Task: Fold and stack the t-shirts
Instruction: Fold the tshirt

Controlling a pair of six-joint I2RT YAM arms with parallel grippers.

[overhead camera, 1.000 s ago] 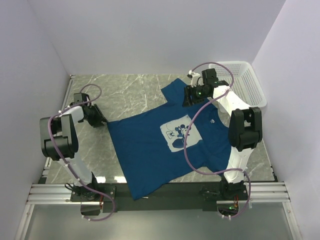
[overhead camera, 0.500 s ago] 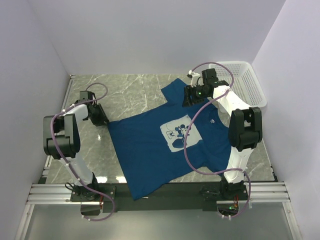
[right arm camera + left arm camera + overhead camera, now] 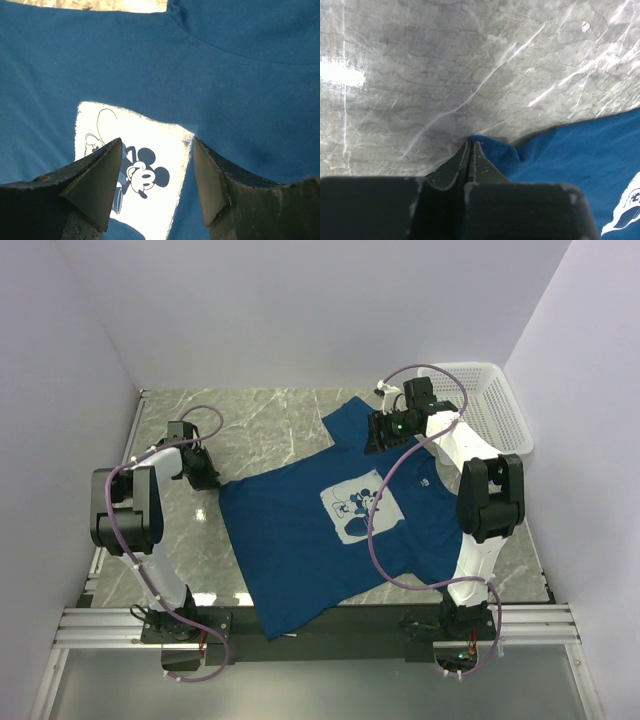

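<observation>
A dark blue t-shirt (image 3: 300, 530) with a pale mouse print (image 3: 355, 510) lies spread flat on the marble table. My left gripper (image 3: 210, 480) is at the shirt's left corner. In the left wrist view its fingers (image 3: 470, 145) are pressed together, with the blue corner (image 3: 492, 147) at their tips and a small bump of cloth beside them. My right gripper (image 3: 378, 436) is open above the shirt's upper part, near the collar. In the right wrist view its tips (image 3: 157, 150) stand wide apart over the shirt (image 3: 240, 90), framing the print (image 3: 150, 145), and hold nothing.
A white mesh basket (image 3: 492, 412) stands at the back right, just behind the right arm. White walls close in the table on three sides. Bare marble (image 3: 240, 425) lies left and behind the shirt. The shirt's lower hem reaches the table's near edge (image 3: 230, 598).
My left gripper and forearm have shifted right towards the shirt, and the shirt's left corner has moved slightly right with it. The right arm has not moved.
</observation>
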